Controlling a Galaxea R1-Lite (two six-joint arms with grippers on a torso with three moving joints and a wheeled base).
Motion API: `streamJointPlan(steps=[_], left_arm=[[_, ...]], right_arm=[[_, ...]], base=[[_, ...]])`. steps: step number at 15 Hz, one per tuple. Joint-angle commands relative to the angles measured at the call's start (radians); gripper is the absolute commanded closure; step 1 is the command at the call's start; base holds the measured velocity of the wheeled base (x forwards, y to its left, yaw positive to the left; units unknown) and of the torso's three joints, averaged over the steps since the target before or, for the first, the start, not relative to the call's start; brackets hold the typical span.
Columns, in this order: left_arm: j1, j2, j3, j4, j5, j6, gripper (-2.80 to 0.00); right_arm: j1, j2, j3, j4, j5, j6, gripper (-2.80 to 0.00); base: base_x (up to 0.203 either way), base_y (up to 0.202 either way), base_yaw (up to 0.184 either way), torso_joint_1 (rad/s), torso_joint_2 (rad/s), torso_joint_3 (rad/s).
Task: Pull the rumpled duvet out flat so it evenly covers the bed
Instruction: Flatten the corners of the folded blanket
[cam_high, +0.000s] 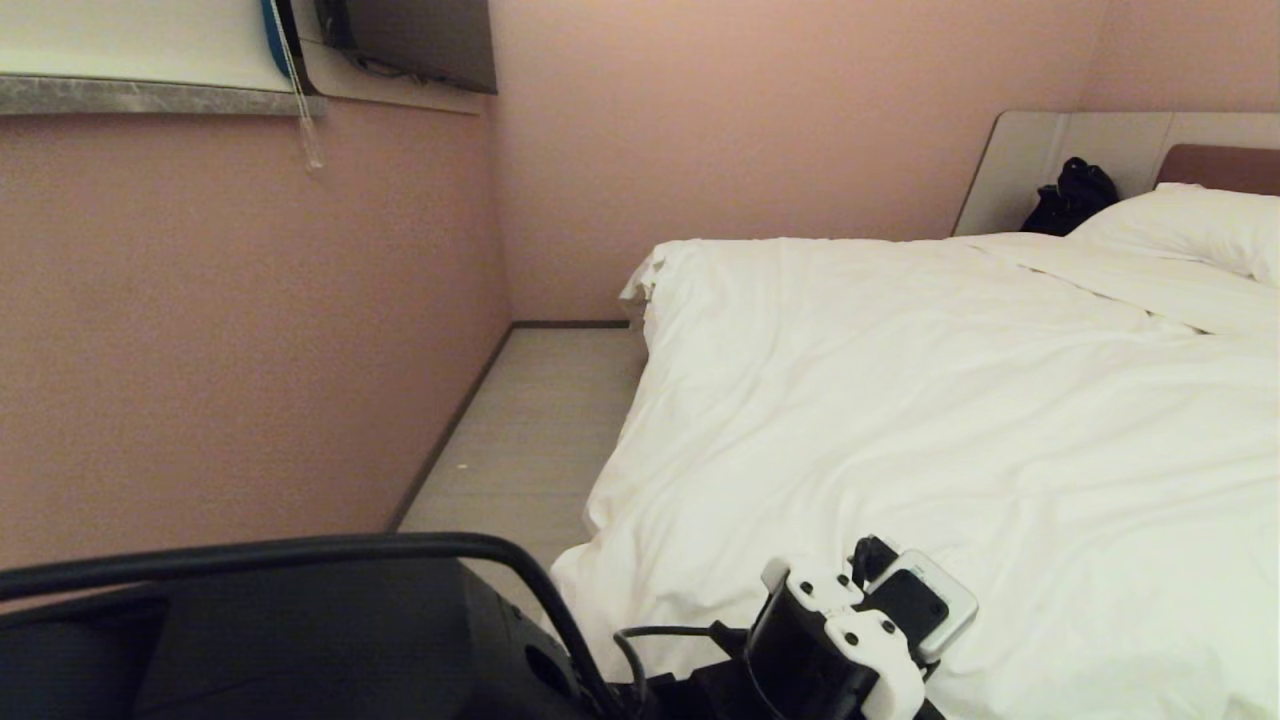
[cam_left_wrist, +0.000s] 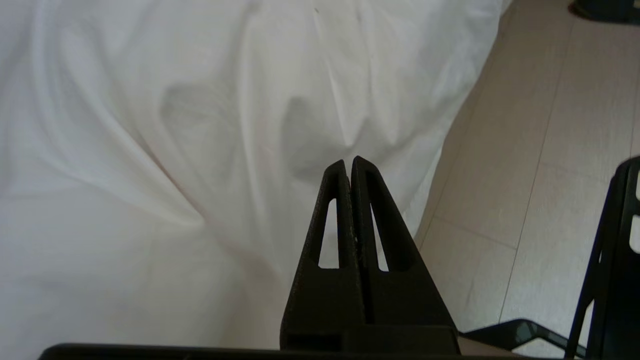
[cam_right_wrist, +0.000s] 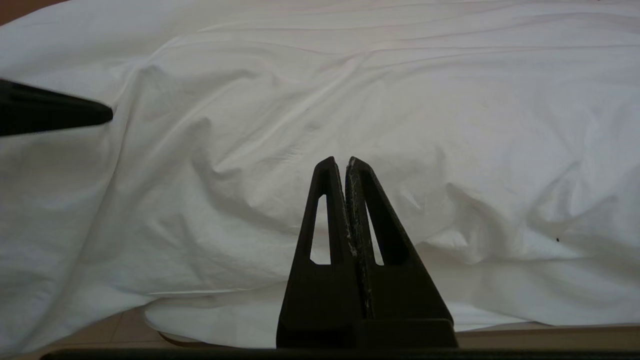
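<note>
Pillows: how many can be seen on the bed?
1. The pillow lies at the head of the bed, top right in the head view; others may be hidden beyond the edge.

Dusty-pink painted walls (cam_high: 250, 330) meet in a corner (cam_high: 497, 220) with a dark skirting strip along their base. Landmark: that corner. Below it runs a strip of pale grey-beige tiled floor (cam_high: 530, 430). Above and left of the corner, a dark flat wall-mounted screen (cam_high: 415, 40), probably a TV. Further left, a grey marbled window ledge (cam_high: 150, 97) under a pale bright pane, with a white beaded blind cord (cam_high: 300, 90) hanging past it. Far right of the corner, a pale grey wall panel (cam_high: 1050, 160) with a black bag (cam_high: 1072, 195) against it.
</note>
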Motion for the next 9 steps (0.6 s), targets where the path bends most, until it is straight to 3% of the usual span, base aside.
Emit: streamJointPlan(steps=[1,6,9], left_arm=[[0.03,-0.01,-0.034,0.0,0.001,-0.003,0.0],[0.119,0.067,-0.187,0.043,0.021,-0.023,0.0],[0.157,0.142,-0.289,0.048,0.088,-0.02,0.0]], right_arm=[[-0.001,0.001,0.0,0.0,0.001,0.0,0.0],[0.001,0.001,0.0,0.0,0.001,0.0,0.0],[-0.001,0.001,0.0,0.0,0.001,0.0,0.0]], base=[[0.0,0.0,0.0,0.0,0.0,0.0],[0.0,0.0,0.0,0.0,0.0,0.0],[0.0,0.0,0.0,0.0,0.0,0.0]])
